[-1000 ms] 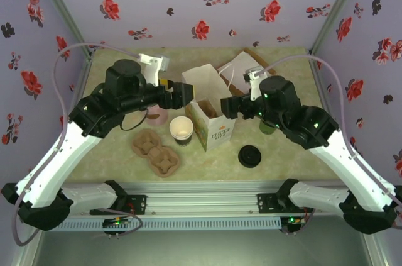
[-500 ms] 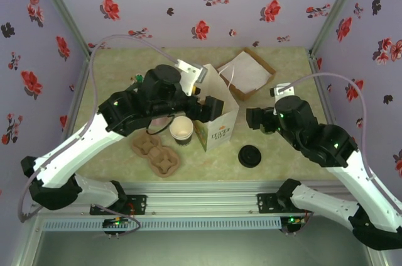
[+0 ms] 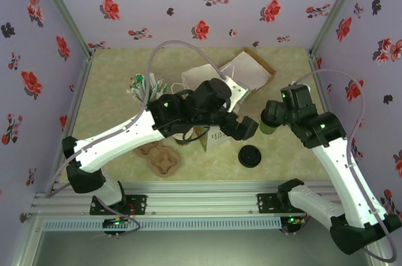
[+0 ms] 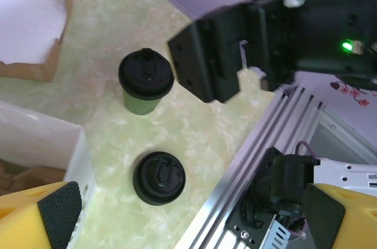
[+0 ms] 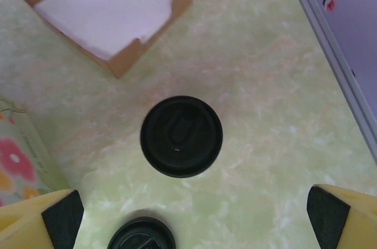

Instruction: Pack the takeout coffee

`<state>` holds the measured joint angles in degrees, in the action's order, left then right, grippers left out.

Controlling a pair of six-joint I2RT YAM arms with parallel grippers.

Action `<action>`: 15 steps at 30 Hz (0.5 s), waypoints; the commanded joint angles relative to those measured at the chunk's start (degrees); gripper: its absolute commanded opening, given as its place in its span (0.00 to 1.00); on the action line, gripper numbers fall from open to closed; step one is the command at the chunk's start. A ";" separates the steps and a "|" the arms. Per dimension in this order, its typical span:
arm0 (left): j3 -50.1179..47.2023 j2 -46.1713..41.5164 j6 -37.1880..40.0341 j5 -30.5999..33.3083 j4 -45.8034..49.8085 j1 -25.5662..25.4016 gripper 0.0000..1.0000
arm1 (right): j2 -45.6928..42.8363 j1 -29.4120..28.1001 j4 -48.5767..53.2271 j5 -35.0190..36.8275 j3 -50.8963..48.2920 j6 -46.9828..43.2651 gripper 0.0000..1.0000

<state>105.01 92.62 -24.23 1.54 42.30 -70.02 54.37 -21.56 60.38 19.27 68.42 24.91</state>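
The left fingers are spread wide with nothing between them. They hang over the loose black lid, which lies flat on the bench near its front edge, just right of the paper bag. The right fingers are spread wide and empty too, above a lidded green cup toward the bench's right edge. A dark sliver of the takeout coffee cup shows under the left arm, left of the bag. A brown box of white paper sits toward the back right corner.
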 commanded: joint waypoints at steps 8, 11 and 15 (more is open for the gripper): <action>4.15 5.83 0.26 -0.80 0.96 -0.73 0.99 | 10.39 2.42 2.90 5.27 2.78 10.58 0.99; 3.86 6.42 -0.40 -2.04 0.00 -0.77 0.99 | 12.33 2.97 0.98 4.70 2.53 9.17 0.99; 2.55 6.11 -0.60 -2.20 -1.23 -0.99 0.99 | 16.43 3.12 -0.42 5.09 2.28 6.52 0.99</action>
<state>107.11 99.04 -24.47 0.16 42.24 -70.67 68.82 -18.83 61.19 22.33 69.43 32.12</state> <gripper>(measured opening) 0.991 0.989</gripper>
